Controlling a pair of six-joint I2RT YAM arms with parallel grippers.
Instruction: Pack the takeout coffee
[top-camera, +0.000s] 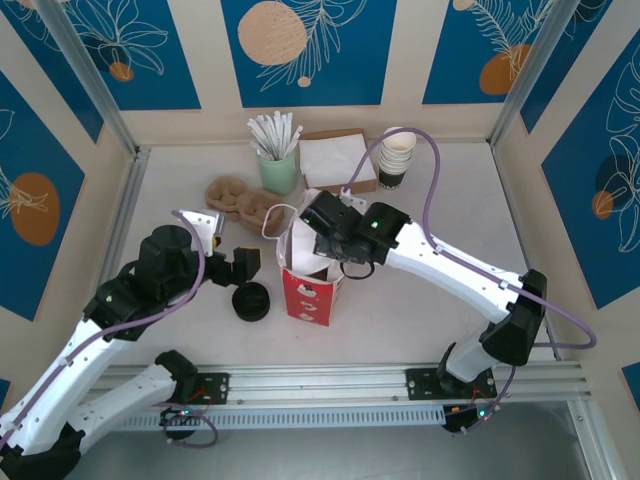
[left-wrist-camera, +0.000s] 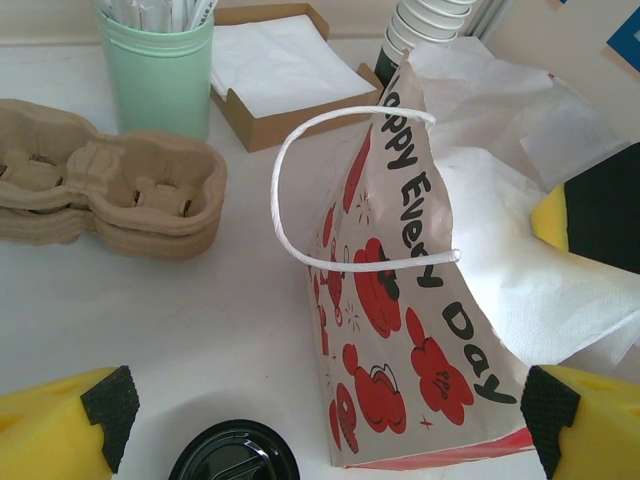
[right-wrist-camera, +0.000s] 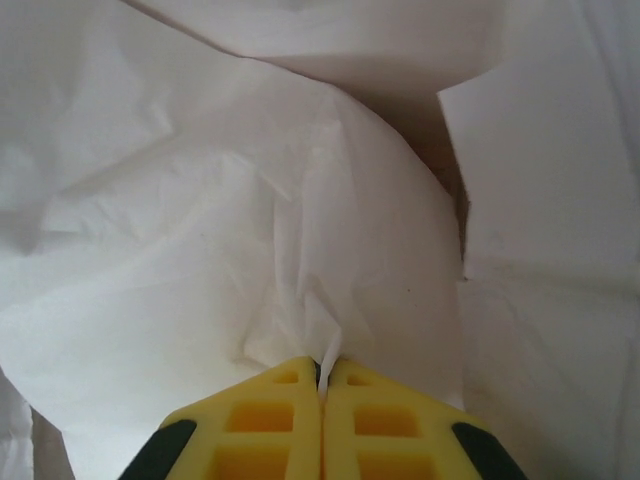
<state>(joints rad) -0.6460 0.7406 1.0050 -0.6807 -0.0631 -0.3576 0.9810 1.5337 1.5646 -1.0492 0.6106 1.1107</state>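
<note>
Right claw (right-wrist-camera: 322, 375) pinched closed on a fold of white tissue paper (right-wrist-camera: 200, 250). The wrist is pitched down into the red bag (top-camera: 310, 295), arm reaching in from the right. Left claw (left-wrist-camera: 330, 400) wide open, high, facing the bag. I see the takeout coffee (top-camera: 250, 301) on the table just left of the bag.

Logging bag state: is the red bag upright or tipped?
Upright: the red bag stands on its base on the table, mouth facing up.

Bag (top-camera: 310, 290) right of takeout coffee (top-camera: 251, 301); tissue paper (right-wrist-camera: 200, 220) in bag; cup carriers (top-camera: 238, 200) behind.
</note>
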